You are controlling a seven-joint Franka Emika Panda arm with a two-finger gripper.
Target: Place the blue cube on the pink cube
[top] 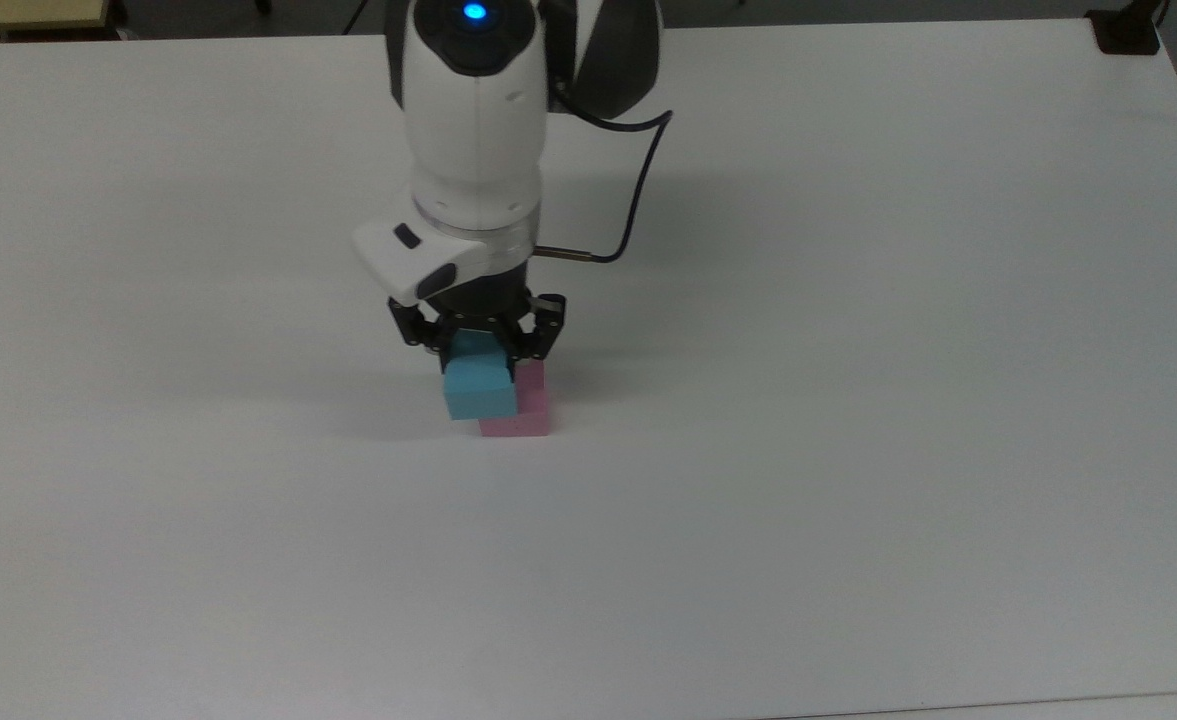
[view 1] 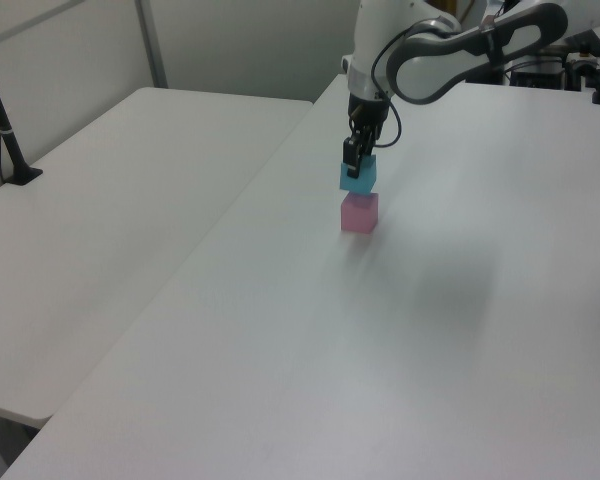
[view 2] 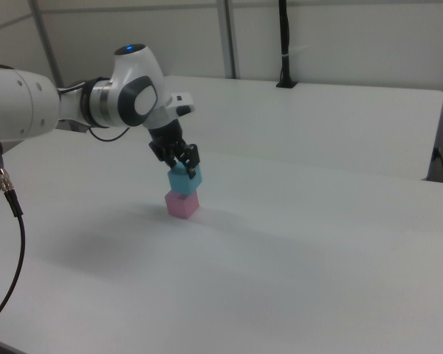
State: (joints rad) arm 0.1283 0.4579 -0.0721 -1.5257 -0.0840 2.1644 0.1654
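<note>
Pincer [top: 478, 352] clamped on the blue cube [top: 480, 388], fingers gripping its upper part from both sides; seen too in left view [view 1: 356, 160] & right view [view 2: 179, 161]. Blue cube [view 1: 358, 177] is held just above the pink cube [view 1: 360, 213]; in right view blue cube [view 2: 184, 178] sits over pink cube [view 2: 182, 204], slightly twisted rel. to it, contact or small gap can't tell. In top view blue cube covers most of pink cube [top: 533, 405], leaving its right and near edges showing on the top view's right. Pink cube rests on white bench [top: 848, 450]. Arm [top: 473, 130] rises straight above the pincer, w/ dark cable [top: 638, 190] looping to the top view's right.
</note>
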